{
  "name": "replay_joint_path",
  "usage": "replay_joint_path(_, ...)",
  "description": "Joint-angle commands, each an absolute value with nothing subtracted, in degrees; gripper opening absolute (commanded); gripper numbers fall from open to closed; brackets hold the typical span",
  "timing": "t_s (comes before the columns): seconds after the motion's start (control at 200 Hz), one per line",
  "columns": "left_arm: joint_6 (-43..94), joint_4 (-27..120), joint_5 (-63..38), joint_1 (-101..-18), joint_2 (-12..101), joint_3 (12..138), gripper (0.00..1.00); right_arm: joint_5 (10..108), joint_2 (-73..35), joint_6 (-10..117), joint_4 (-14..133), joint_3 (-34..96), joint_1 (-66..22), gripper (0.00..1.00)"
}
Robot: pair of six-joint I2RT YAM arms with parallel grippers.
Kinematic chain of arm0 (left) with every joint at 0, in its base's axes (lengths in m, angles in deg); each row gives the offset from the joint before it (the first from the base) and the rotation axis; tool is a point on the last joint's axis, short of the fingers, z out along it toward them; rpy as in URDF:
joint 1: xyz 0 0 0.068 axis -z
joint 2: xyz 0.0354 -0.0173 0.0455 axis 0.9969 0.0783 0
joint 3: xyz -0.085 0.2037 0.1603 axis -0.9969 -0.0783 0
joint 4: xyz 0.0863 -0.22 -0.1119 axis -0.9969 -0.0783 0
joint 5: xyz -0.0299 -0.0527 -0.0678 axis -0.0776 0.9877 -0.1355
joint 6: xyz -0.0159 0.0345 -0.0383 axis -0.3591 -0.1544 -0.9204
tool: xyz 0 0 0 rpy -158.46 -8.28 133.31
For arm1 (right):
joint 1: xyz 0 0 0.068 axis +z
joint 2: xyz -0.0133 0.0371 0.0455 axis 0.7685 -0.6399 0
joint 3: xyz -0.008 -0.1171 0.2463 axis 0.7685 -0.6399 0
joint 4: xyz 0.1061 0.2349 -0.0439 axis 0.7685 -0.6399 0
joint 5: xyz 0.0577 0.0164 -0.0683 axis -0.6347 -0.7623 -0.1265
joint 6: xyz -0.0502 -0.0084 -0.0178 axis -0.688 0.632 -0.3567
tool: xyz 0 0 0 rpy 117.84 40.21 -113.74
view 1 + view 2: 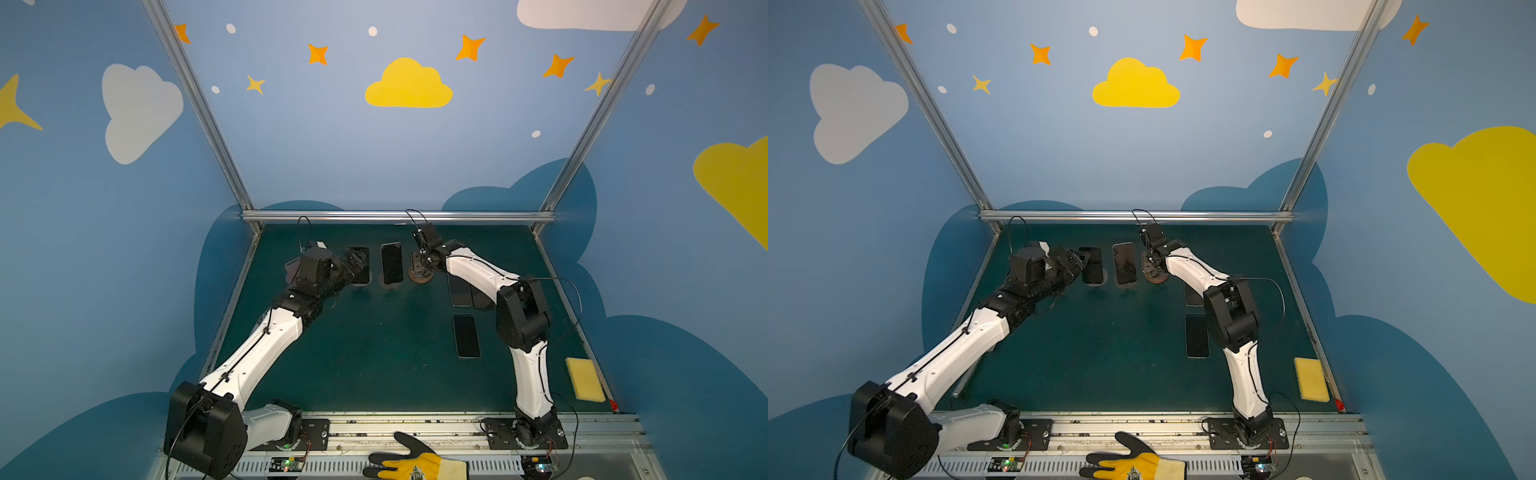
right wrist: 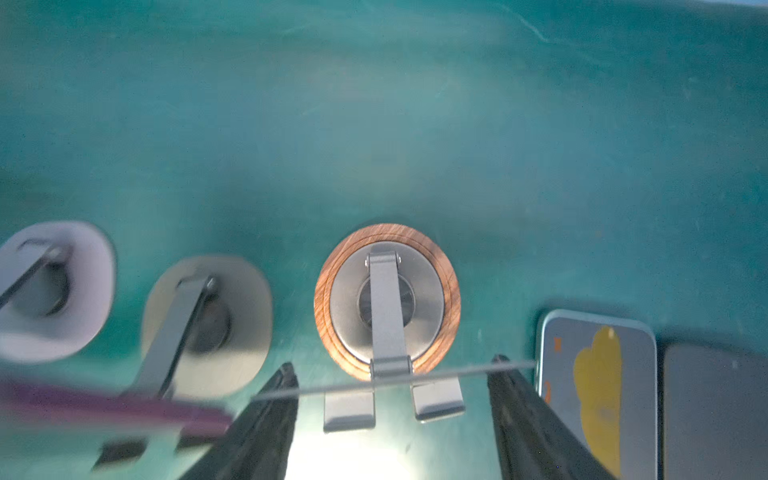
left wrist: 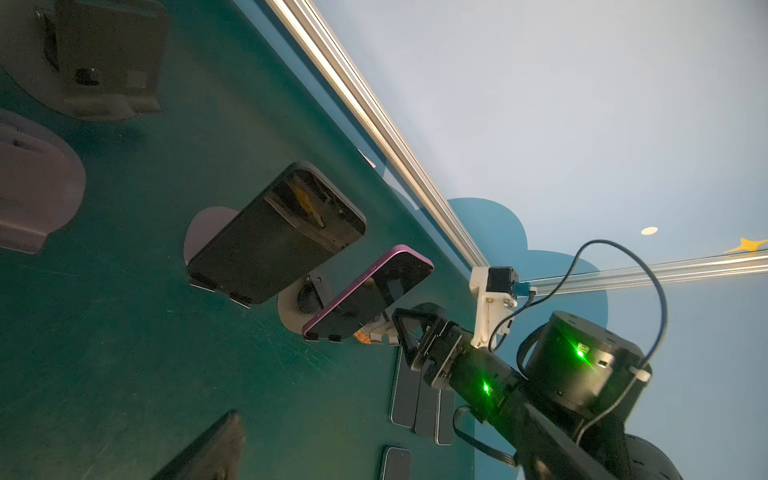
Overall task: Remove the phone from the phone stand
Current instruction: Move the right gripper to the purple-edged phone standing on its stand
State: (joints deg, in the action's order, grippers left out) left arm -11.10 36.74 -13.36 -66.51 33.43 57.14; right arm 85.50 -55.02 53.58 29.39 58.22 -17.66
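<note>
Top views, right side: the right claw (image 1: 420, 266) is set down over the wood-rimmed stand (image 1: 419, 277) at the back of the table (image 1: 374, 365). No phone is on that stand.
Top views, left side: the left claw (image 1: 1079, 259) is seen released, jaws spread, just beside the dark phone (image 1: 1092, 266). Contact cannot be told.
Top views, neighbours: a purple phone (image 1: 391, 264) stands between the dark phone and the wood-rimmed stand. Flat phones (image 1: 466, 336) lie near the right arm.
Left wrist view: the purple phone (image 3: 365, 291) is shown leaning on its own stand, with the right claw (image 3: 395, 328) close behind it. Little room is left on that side.
Right wrist view, grasp: the empty stand's back plate is seen edge-on as a thin grey line running from one finger to the other. The right claw (image 2: 393, 365) is judged spread across its width. The phone is judged already off the wood-rimmed stand (image 2: 328, 316), whose two lips show just beyond the line.
Step in hand: no phone is judged held, and none is left on this stand to lift out.
Doing it well: the claw should be raised along the stand's back plate until its top edge is cleared, and only then drawn away. The claw should be kept level. Drift toward the purple phone should be avoided. A slow lift is advised, since a caught plate could tip the stand.
</note>
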Motion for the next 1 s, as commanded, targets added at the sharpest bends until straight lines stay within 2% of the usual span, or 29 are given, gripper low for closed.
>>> replay_joint_path(0.0,-11.11,37.98,-12.95,-66.88,33.44,58.08,1.0,85.31,-57.59,50.43,30.64,61.84,-19.21,0.67)
replay_joint_path(0.105,-11.02,37.98,-12.84,-67.17,33.61,58.17,1.0,84.28,-59.47,49.67,30.49,63.98,-20.07,0.68)
replay_joint_path(0.23,-11.19,38.15,-12.37,-67.56,33.61,58.17,1.0,83.3,-60.16,48.27,30.58,65.19,-20.25,0.75)
replay_joint_path(0.385,-11.2,38.31,-12.1,-68.1,33.68,58.17,1.0,84.27,-57.83,48.42,29.57,65.04,-19.82,0.84)
replay_joint_path(0.461,-11.2,38.49,-11.71,-68.28,33.76,58.17,1.0,84.96,-55.84,49.01,28.78,65.04,-19.73,0.85)
replay_joint_path(0.731,-11.45,38.42,-10.93,-69.9,32.75,58.52,1.0,87.22,-41.71,50.38,29.23,58.14,-17.47,0.86)
replay_joint_path(0.996,-10.98,38.76,-11.35,-73.03,31.23,58.52,1.0,84.86,-24.07,54.03,40.24,37.64,-15.6,0.85)
